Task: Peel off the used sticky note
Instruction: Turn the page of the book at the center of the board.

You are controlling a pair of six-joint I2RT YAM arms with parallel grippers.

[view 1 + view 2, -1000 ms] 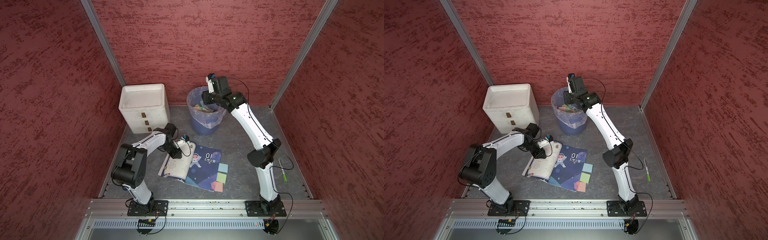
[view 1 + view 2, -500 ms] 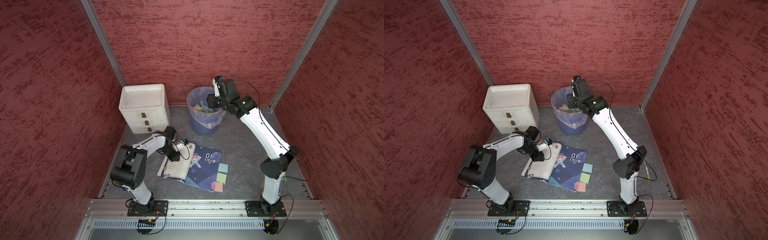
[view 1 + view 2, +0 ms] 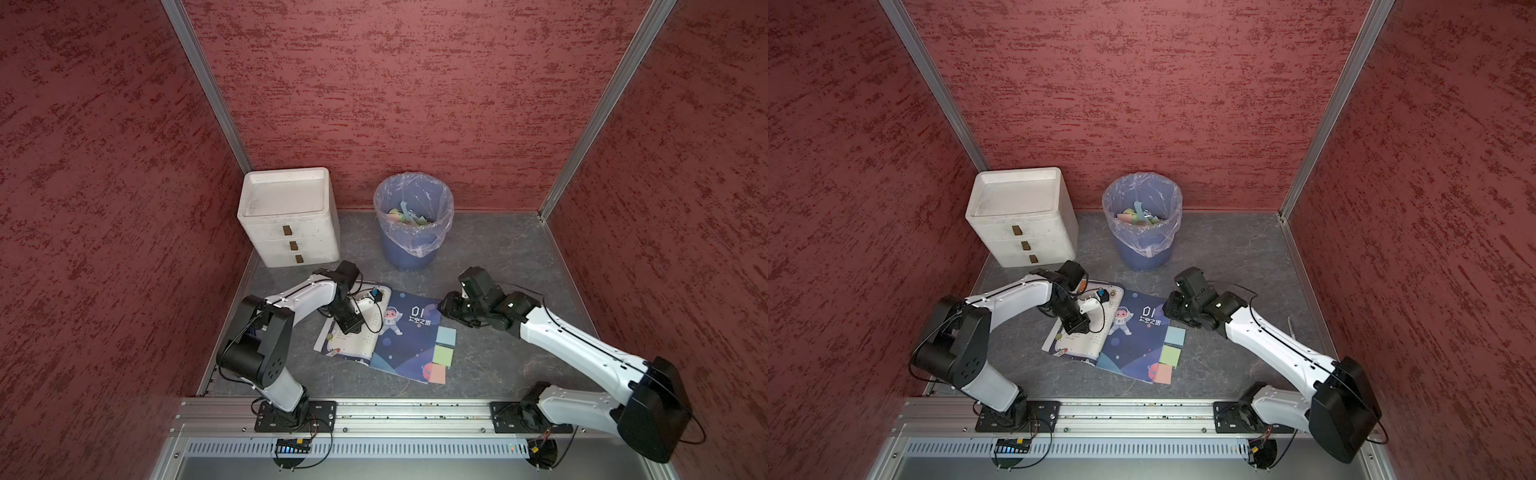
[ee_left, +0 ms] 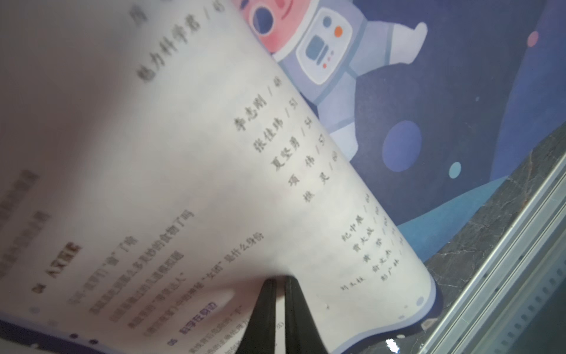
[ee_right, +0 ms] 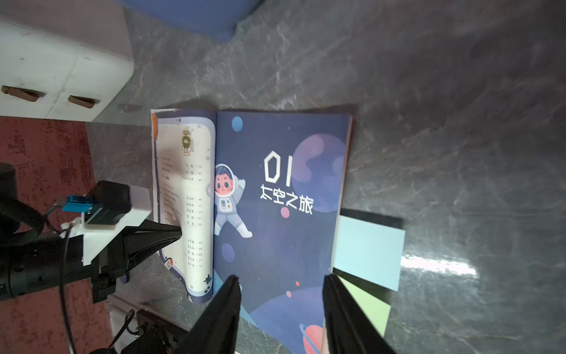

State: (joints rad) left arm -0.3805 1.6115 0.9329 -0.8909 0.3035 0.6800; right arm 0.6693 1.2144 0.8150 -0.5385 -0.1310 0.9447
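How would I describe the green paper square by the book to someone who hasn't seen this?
On the grey table, find the open space-themed book near the blue bin. Three sticky notes poke out along its dark page's outer edge. The green sticky note is the middle one, between a pale blue note and a pink note.

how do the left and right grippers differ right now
The left gripper is shut; the right gripper stands open. The left gripper's tips meet the white page of the book; the right gripper hangs over its dark blue page, apparently touching nothing. The right gripper is close to the blue sticky note; the left gripper is across the book from it. Both have black fingers and hold no note.
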